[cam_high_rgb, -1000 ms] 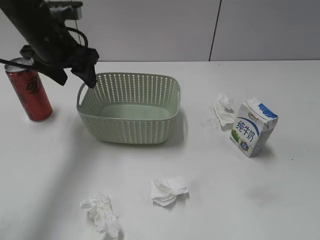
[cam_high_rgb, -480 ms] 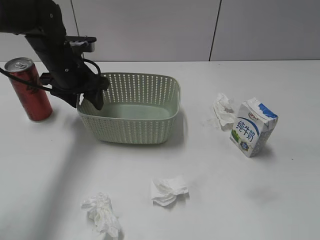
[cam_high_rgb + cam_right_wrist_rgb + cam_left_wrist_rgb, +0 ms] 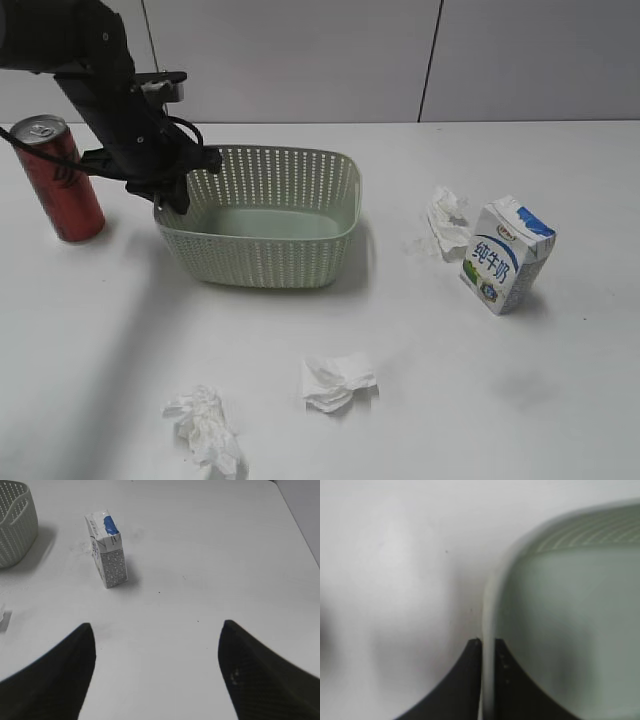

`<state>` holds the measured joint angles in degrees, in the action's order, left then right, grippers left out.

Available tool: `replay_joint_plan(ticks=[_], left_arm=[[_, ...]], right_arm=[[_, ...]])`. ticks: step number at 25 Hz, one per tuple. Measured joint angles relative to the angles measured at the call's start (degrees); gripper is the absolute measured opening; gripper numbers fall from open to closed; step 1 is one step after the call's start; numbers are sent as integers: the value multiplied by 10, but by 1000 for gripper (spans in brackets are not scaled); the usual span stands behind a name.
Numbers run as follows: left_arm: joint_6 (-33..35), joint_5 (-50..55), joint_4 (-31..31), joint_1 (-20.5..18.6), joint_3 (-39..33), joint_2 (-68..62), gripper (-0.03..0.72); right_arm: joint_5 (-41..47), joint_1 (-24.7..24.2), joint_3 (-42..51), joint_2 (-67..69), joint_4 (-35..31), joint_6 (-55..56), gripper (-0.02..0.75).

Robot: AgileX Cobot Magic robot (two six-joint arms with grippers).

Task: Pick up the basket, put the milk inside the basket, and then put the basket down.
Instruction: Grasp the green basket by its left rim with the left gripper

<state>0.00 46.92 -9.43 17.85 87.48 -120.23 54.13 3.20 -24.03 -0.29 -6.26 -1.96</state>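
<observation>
The pale green basket (image 3: 262, 215) stands on the white table left of centre. My left gripper (image 3: 178, 195) is at the basket's left end, shut on the rim; the left wrist view shows the thin rim (image 3: 489, 630) pinched between the two black fingers (image 3: 488, 647). The milk (image 3: 505, 254), a white carton with a blue top, stands upright at the right; it also shows in the right wrist view (image 3: 106, 548). My right gripper (image 3: 157, 645) is open and empty, above bare table short of the carton. It is out of the exterior view.
A red soda can (image 3: 60, 180) stands left of the basket, close to my left arm. Crumpled white tissues lie beside the milk (image 3: 445, 222), in front of the basket (image 3: 337, 381) and at the front left (image 3: 205, 428). The basket's corner shows in the right wrist view (image 3: 15, 525).
My left arm has come down from above the basket's left end onto its rim, and its fingers now pinch the rim. The basket and the milk stand where they were.
</observation>
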Motion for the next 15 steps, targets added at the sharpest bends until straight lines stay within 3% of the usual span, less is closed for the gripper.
replay_joint_plan(ticks=[3,15], left_arm=[[-22,-5,2,0,0,0,0],[-61,11,5,0,0,27,0]], right_arm=[[0,0,0,0,0,0,580],[-4,0,-2,0,0,0,578]])
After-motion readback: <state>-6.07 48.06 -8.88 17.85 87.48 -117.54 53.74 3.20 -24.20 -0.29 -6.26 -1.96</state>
